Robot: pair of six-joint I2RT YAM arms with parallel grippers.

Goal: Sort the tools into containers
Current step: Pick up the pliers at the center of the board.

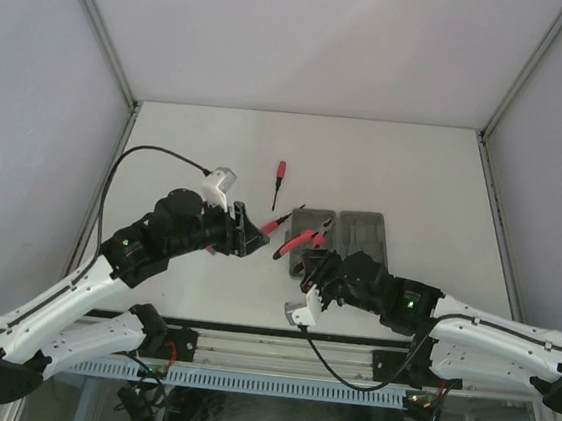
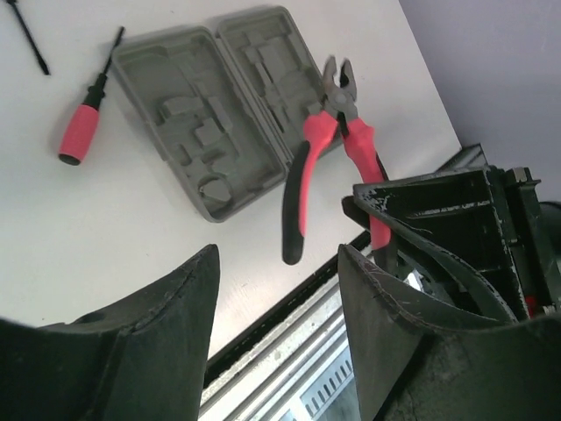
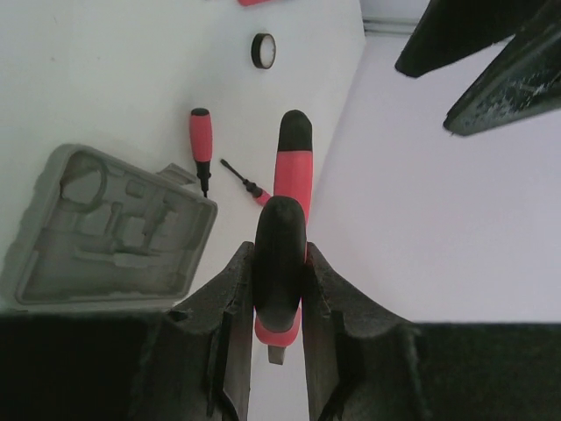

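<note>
The pliers, with red-and-black handles, hang above the table beside the containers. My right gripper is shut on one handle; the other handle sticks out beyond the fingers. The containers are two joined grey trays with moulded recesses, lying open and flat. A red-handled screwdriver lies left of them, and another lies farther back. A small dark ring rests on the table. My left gripper is open and holds nothing, close to the free handle of the pliers.
The table's near edge with its metal rail runs well to the near side of my left gripper. White walls enclose the table on three sides. My left gripper's black fingers show at the upper right of the right wrist view.
</note>
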